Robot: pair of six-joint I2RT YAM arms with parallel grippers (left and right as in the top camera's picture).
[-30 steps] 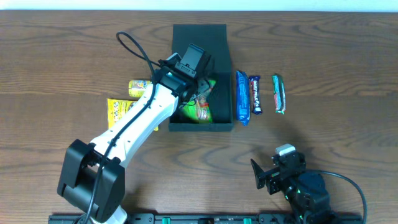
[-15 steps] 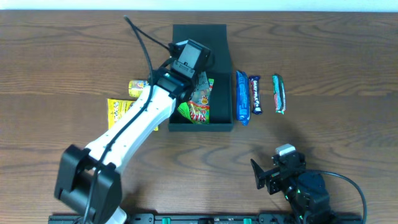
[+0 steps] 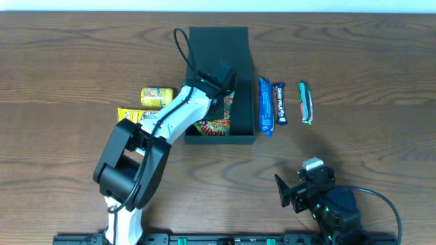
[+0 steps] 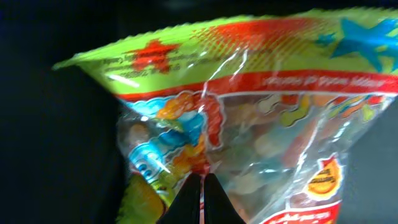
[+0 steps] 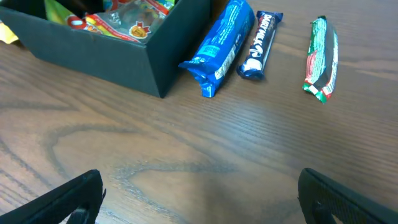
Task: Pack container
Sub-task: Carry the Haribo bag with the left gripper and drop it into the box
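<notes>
Woodgrain table (image 3: 375, 54), matte container (image 3: 218, 41), crinkly bag (image 4: 249, 112)

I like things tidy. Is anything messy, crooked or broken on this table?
Nothing stands out. The sweets bag lies inside the container, and the three snack bars lie side by side on its right. Nothing looks spilled or torn.

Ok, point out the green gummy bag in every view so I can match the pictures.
Overhead: the gummy bag lies at the lower end of the container.
Left wrist: the gummy bag fills most of the frame.
Right wrist: it is in the top left corner, inside the container.
Shared landmark: the container's dark wall, beside the bag in all three.
</notes>
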